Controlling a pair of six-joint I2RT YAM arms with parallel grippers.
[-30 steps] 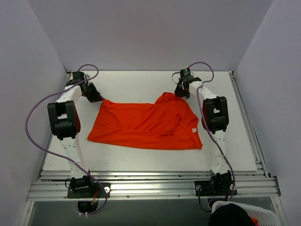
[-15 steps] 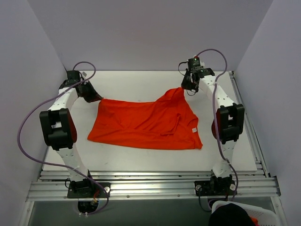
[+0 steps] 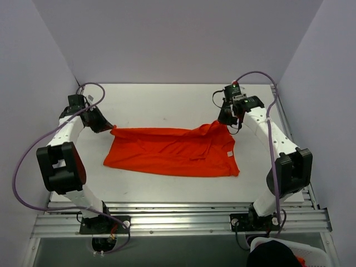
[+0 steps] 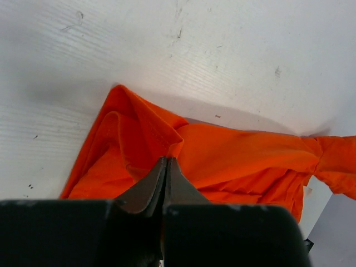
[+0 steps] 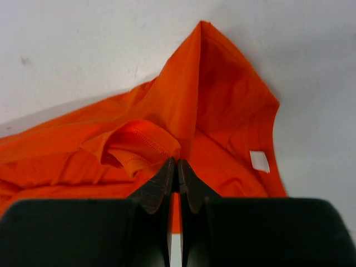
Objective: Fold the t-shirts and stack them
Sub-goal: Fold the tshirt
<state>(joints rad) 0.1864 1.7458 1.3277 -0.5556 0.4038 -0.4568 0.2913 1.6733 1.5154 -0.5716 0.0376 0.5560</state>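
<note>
T-shirt: a plain orange-red t-shirt [image 3: 167, 153] lies wrinkled across the middle of the white worktop [image 3: 167, 100]. Its near hem rests flat, and its far edge runs in a fairly straight line from one hand to the other.

Left hand: the left hand [image 3: 109, 127] is at the shirt's far-left corner. Its fingers are pressed together and pinch a fold of the orange cloth. In the left wrist view the fabric bunches into ridges right at the fingertips.

Right hand: the right hand [image 3: 225, 121] is at the shirt's far-right corner. Its fingers are closed on a gathered bit of cloth. The right wrist view shows a stitched hem curling just beside the fingertips.

Shirt relative to left hand: the cloth spreads away from the grip to the right and toward the near edge of the worktop.

Shirt relative to right hand: the cloth spreads to the left and toward the near edge, and a flap of it peaks just beyond the fingertips.

White tag: a small white tag [image 3: 228, 154] lies on the shirt's right side, nearer the arm bases than the right hand and apart from its fingers.

Arms: both reach out over the outer sides of the worktop, with the shirt between them.
</note>
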